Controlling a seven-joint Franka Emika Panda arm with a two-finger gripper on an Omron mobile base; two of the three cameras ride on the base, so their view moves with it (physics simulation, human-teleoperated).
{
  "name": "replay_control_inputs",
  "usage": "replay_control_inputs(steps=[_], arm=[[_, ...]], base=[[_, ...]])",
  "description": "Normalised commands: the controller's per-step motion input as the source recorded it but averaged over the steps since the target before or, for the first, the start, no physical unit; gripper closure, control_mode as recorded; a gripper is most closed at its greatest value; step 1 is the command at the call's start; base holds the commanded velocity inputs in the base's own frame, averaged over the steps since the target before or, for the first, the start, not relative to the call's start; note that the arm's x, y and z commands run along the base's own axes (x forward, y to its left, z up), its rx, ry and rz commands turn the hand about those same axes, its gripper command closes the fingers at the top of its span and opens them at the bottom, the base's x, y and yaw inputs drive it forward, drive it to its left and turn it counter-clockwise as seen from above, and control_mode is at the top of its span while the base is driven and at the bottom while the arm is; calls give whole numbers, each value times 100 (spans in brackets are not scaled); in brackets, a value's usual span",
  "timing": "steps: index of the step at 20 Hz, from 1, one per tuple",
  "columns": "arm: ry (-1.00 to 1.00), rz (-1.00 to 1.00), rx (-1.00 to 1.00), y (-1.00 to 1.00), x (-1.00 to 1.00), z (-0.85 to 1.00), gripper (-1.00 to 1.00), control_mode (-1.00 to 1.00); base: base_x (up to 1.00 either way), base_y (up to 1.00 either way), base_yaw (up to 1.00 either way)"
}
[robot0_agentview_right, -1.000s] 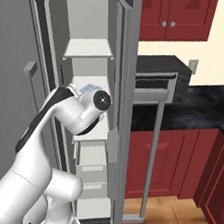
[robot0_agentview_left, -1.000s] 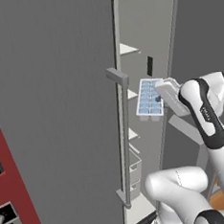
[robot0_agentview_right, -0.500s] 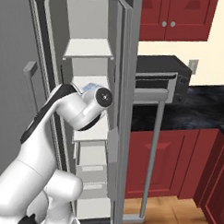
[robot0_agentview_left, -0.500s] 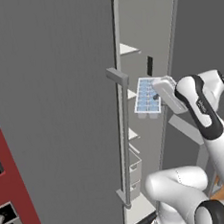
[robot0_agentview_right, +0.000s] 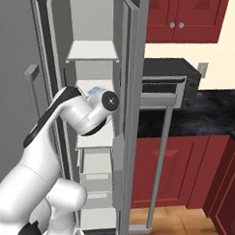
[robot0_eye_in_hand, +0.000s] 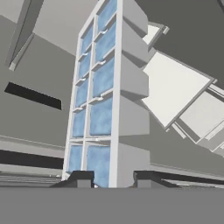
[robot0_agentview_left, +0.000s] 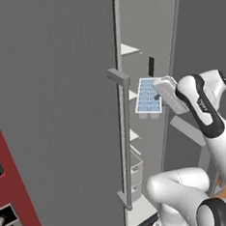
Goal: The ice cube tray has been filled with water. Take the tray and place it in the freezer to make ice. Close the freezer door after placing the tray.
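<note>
**Ice cube tray at the open freezer**

Item: ice cube tray (robot0_agentview_left: pixel 148 98), white, cells filled with pale blue water (robot0_eye_in_hand: pixel 101 117). Held roughly level, clamped at one end between the narrowly parted fingers of the gripper (robot0_eye_in_hand: pixel 109 178). Location: in the doorway of the freezer (robot0_agentview_right: pixel 95 50), level with its middle shelves (robot0_agentview_right: pixel 91 52). Freezer door (robot0_agentview_left: pixel 51 106) stands open.

White ice cube tray (robot0_agentview_left: pixel 148 97) with pale blue water (robot0_eye_in_hand: pixel 100 116), held inside open freezer (robot0_agentview_right: pixel 93 50), freezer door (robot0_agentview_left: pixel 51 110) open
</note>
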Motion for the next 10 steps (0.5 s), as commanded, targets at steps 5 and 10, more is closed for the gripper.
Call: replay_control_inputs(steps=[5,10], arm=[[-2,-2,0,0,11,0,100,-100],[0,-2,0,0,22,0,100,-100]], base=[[0,0,0],[0,0,0]])
